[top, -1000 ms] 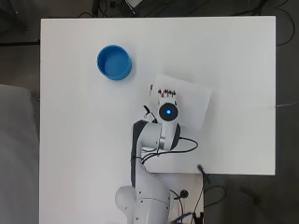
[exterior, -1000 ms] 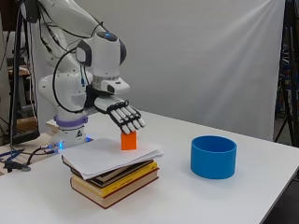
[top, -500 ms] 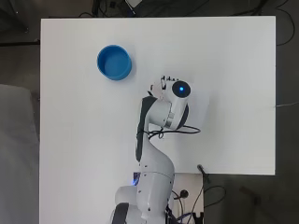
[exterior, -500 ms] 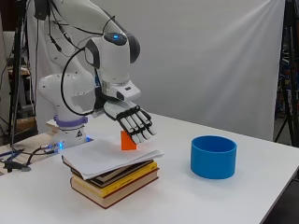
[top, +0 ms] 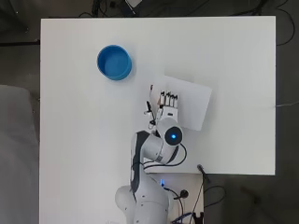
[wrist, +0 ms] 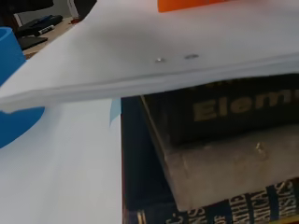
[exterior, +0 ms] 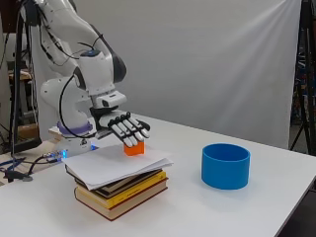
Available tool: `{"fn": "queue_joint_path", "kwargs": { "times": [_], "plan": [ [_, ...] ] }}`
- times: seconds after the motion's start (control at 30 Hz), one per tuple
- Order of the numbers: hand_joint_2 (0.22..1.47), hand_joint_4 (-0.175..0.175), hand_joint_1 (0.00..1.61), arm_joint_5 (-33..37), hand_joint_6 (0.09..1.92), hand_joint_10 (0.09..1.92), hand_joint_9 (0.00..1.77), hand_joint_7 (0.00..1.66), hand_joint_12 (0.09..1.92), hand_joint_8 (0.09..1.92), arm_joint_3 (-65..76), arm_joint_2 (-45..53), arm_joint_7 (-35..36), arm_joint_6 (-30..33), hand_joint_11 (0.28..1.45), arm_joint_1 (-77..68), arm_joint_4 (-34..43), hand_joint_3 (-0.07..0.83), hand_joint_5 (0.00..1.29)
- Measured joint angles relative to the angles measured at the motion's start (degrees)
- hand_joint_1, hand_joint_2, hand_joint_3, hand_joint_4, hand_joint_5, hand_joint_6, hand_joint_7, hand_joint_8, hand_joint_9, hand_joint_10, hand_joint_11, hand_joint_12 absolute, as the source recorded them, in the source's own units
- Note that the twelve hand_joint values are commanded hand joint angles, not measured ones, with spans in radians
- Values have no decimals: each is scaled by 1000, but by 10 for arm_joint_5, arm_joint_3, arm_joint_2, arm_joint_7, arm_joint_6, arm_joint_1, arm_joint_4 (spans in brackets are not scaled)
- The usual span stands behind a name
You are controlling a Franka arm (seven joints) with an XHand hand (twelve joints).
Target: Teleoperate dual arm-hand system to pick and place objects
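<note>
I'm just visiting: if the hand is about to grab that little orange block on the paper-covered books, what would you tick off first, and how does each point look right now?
1. Black and white hand over the small orange block: ok.
2. Fingers straight, holding nothing: ok.
3. Block resting on the white paper sheets: ok, side view.
4. Stack of hardcover books square under the paper: not ok; the paper overhangs its edges.
5. Round blue plastic bowl empty and apart from the stack: ok.
6. Fingers touching the block: cannot tell.
</note>
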State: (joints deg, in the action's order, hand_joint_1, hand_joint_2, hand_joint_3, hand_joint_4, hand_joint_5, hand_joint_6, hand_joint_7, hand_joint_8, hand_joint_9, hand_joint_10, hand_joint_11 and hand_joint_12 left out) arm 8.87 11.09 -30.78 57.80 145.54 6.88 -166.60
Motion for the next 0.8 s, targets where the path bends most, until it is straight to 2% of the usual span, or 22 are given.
{"fn": "queue_joint_path", "kwargs": {
  "times": [0.2,0.37,0.43,0.7,0.8],
  "plan": [
    [1079,22,214,-38,87,87,502,391,87,87,22,-37,-35,-59,487,22,-15,-5,420],
    [1061,17,256,-21,87,87,466,371,87,87,44,-29,-18,-85,451,20,-13,-9,365],
    [1057,27,256,-16,87,87,491,414,87,87,49,-19,-17,-102,460,19,-1,-7,397],
    [1041,25,207,-25,87,87,475,425,87,87,29,34,-38,-176,486,9,88,-5,363],
    [1041,36,263,-20,87,87,521,456,87,87,26,60,-35,-205,517,6,110,-3,395]
  ]
}}
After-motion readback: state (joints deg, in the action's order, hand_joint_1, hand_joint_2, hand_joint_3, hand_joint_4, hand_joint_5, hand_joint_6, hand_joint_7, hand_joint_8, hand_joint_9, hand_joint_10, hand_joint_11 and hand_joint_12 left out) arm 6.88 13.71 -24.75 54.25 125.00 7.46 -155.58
